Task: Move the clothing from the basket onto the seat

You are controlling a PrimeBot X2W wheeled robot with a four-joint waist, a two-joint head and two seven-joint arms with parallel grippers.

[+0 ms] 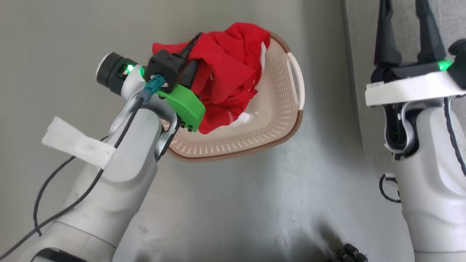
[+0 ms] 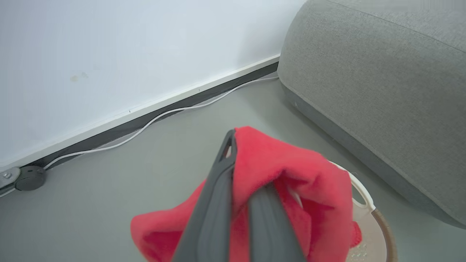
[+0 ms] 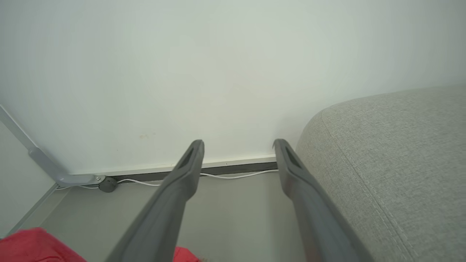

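Left gripper (image 2: 247, 171) is pressed together and pinching the clothing (image 1: 225, 72); in the left wrist view the red fabric drapes over both fingers (image 2: 214, 203) and bunches around them. In the head view the red bundle hangs from that gripper over the basket (image 1: 271, 120), covering its far-left part and spilling past the far rim. The lower edge of the fabric reaches down inside the basket, with a bit of white (image 1: 247, 117) showing at the bottom. Can't tell whether the fabric is clear of the basket floor or touching it. The basket sits on the grey floor (image 1: 255, 200), white handle (image 1: 295, 82) on the side facing the seat (image 2: 382, 91). The seat is just beside the basket on the robot's right, apart from it, with nothing red on the part in view. Right gripper (image 3: 238, 145) is spread wide and empty, fingers pointing at the white wall (image 3: 218, 72) with the seat's rounded edge right next to its right finger. A white cable (image 2: 164, 114) runs along the skirting on the floor. A green bracket (image 1: 184, 105) sits on the left wrist, and white tape (image 1: 76, 142) wraps the left forearm cable.
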